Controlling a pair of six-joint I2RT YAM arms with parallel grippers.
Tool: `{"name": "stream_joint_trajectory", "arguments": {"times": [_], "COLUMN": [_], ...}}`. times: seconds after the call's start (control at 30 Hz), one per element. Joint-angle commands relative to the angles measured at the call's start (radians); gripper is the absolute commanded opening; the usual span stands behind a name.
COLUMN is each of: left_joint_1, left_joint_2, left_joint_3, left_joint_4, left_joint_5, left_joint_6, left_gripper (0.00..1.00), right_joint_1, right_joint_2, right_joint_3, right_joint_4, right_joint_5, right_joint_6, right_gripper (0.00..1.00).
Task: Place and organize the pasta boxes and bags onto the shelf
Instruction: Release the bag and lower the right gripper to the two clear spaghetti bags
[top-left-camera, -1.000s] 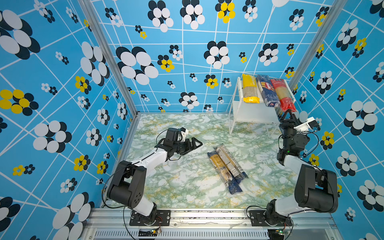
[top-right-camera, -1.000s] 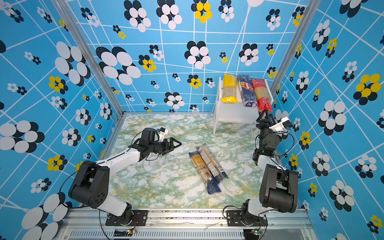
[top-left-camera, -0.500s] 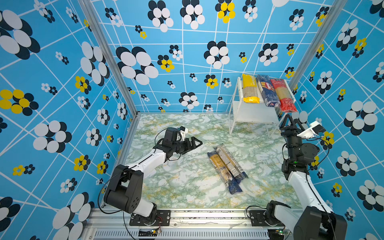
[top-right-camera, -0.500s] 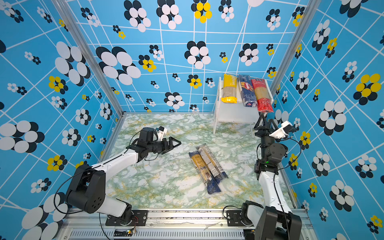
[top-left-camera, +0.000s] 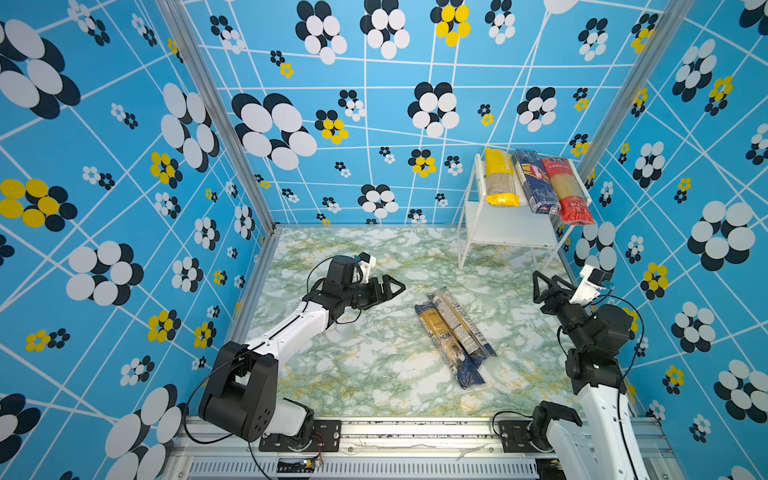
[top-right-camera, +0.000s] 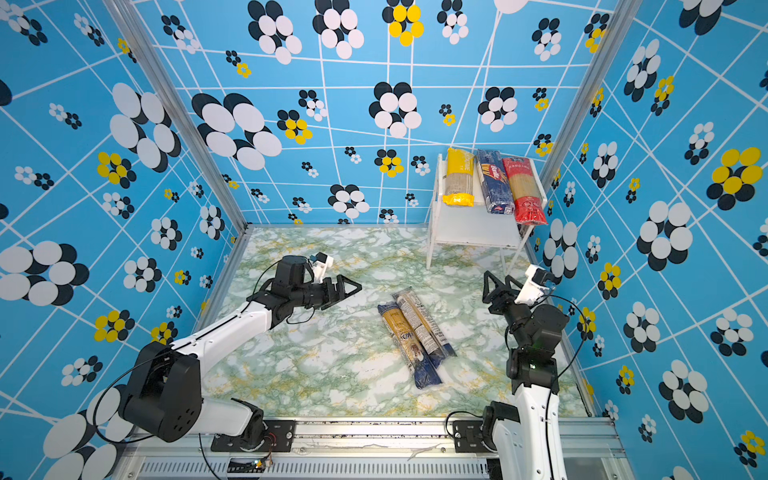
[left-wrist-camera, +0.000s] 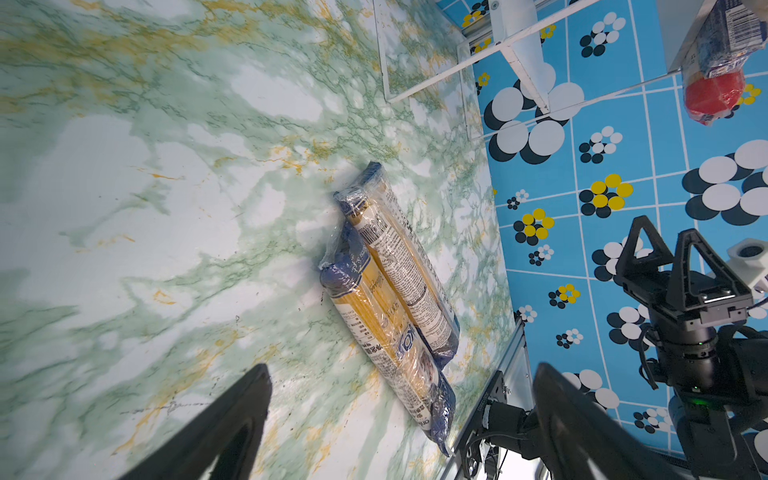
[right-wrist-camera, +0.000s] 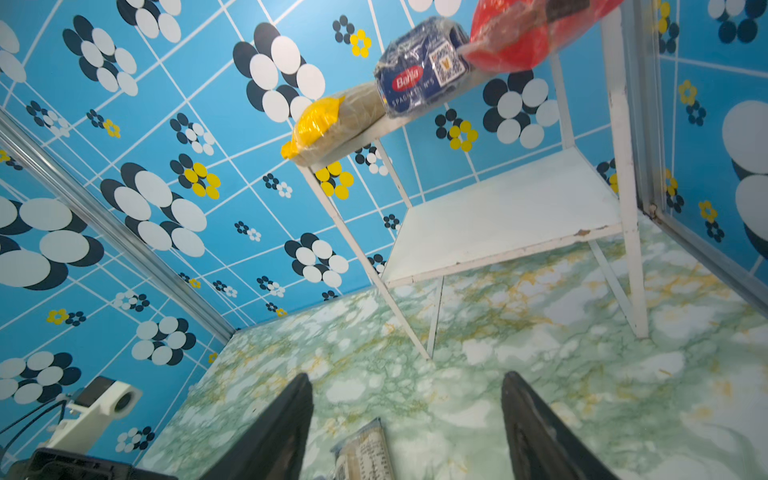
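Shelf: white two-tier rack with thin white frame legs, standing at the far right corner of the green-and-yellow marbled table. The top board carries three long packs side by side, running front to back. The yellow pack is on the left, with brownish noodles showing through its clear middle. The dark blue Barilla pack is in the centre; the right wrist view shows a red logo and a QR code on its near end. The red pack is on the right, pale spaghetti behind a clear window, near end overhanging the board's front edge. Two slimmer packs lie on the table right of centre, touching along their length and set diagonally, both with dark-blue ends. The left clear pack shows golden spaghetti; the right clear pack shows a white printed label. The left gripper hovers left of these two, pointed toward them, jaws wide apart, nothing between. The right gripper is raised near the right wall in front of the shelf, jaws apart, empty.
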Motion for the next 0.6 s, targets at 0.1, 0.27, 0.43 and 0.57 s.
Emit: {"name": "stream_joint_trajectory", "arguments": {"times": [0.1,0.27,0.43,0.57], "left_joint_1": [-0.033,-0.058,-0.065,-0.073], "left_joint_2": [-0.023,-0.028,-0.032,-0.040], "left_joint_3": [-0.019,-0.027,-0.050,-0.065], "left_joint_4": [-0.037,-0.054,-0.049,-0.043], "left_joint_5": [-0.033,-0.056,-0.075,-0.087], "left_joint_6": [0.024,0.028,0.018,0.008], "left_gripper": [0.99,0.99,0.99,0.99], "right_joint_1": [0.088,0.218,0.410,0.575], "right_joint_2": [-0.073,-0.069,-0.010,0.080], "right_joint_3": [-0.041,-0.057,-0.064,-0.038], "right_joint_4": [-0.310,-0.413,-0.448,-0.476], "right_joint_5": [0.007,0.066,0.190,0.308], "right_joint_6": [0.012,0.036,0.086,0.088], "right_gripper": [0.73,0.72,0.69,0.69]}}
